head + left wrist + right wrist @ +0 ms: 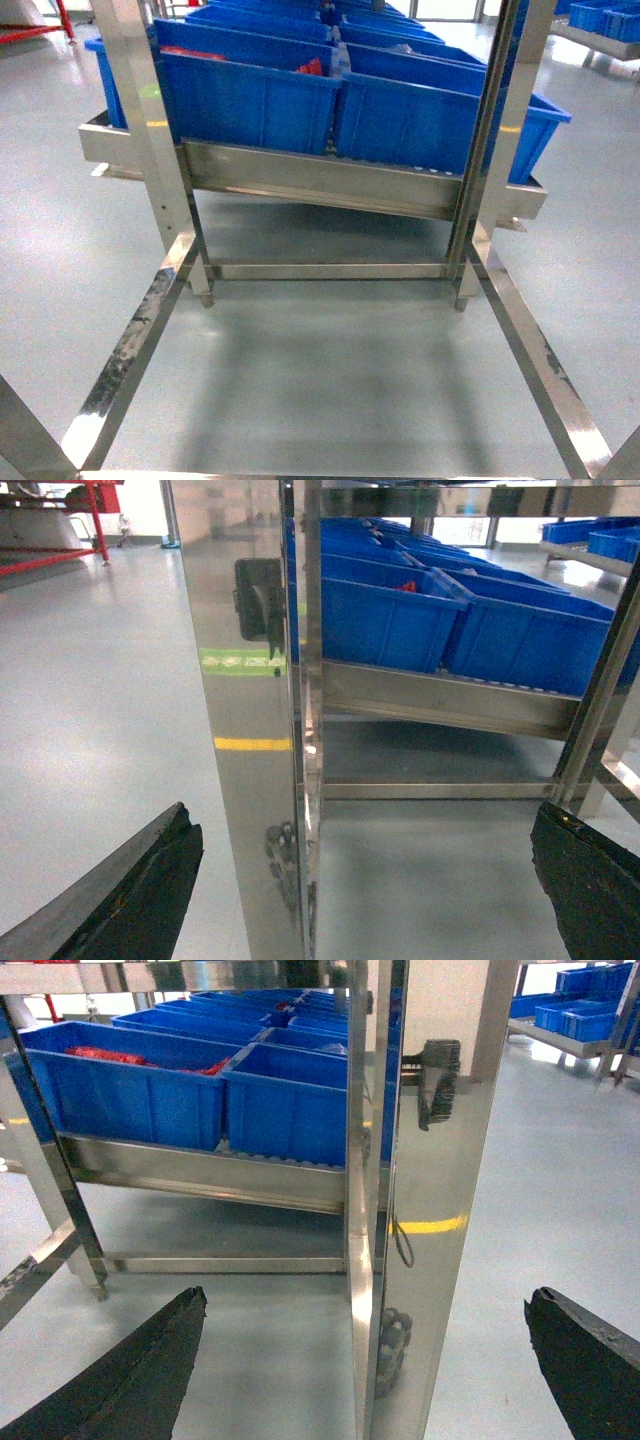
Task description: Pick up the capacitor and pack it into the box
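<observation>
Approach step — neither box nor capacitor is showing in any view. Left gripper (370, 880) and right gripper (365, 1360) fingers are spread, empty. Blue bins (400, 110) are sitting on the rack (320, 180); next — locating the box.

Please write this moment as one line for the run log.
stage: before pick | left gripper: open, empty | right gripper: open, empty | ahead: blue bins on steel rack | box: not in view | capacitor: not identifiable

Right gripper (365, 1360) open, fingers (130, 1380) spread wide, holding nothing. A steel upright (420, 1210) stands ahead. Blue bins (200, 1100) sit on the rack shelf (200, 1175).
</observation>
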`<state>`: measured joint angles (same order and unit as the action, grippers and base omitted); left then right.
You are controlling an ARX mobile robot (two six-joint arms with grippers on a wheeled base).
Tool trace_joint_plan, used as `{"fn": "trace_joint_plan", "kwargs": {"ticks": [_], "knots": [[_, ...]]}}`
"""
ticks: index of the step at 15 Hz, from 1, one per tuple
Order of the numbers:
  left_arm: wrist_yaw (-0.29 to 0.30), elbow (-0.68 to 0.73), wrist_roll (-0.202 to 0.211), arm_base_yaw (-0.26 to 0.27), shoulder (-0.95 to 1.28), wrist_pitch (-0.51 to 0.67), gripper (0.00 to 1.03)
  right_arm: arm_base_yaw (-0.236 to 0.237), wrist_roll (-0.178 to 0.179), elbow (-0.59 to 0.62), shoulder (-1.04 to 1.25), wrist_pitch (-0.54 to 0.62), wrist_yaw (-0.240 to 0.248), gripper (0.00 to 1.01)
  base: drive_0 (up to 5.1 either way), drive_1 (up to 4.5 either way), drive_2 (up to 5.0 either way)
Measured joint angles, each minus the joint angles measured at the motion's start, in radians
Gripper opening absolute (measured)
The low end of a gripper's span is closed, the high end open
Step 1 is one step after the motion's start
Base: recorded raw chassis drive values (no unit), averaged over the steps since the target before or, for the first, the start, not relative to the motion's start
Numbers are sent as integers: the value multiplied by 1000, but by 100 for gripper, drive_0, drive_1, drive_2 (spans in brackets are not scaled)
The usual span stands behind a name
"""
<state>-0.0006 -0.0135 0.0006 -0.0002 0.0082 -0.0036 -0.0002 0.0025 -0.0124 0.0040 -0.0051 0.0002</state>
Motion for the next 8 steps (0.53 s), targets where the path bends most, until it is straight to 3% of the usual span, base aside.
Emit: {"fn": "trace_joint_plan", "kwargs": {"ticks": [8], "knots": [[0, 0, 0, 0, 0, 0, 98, 0, 0, 0, 0, 0, 0, 98, 0, 0, 0]]}}
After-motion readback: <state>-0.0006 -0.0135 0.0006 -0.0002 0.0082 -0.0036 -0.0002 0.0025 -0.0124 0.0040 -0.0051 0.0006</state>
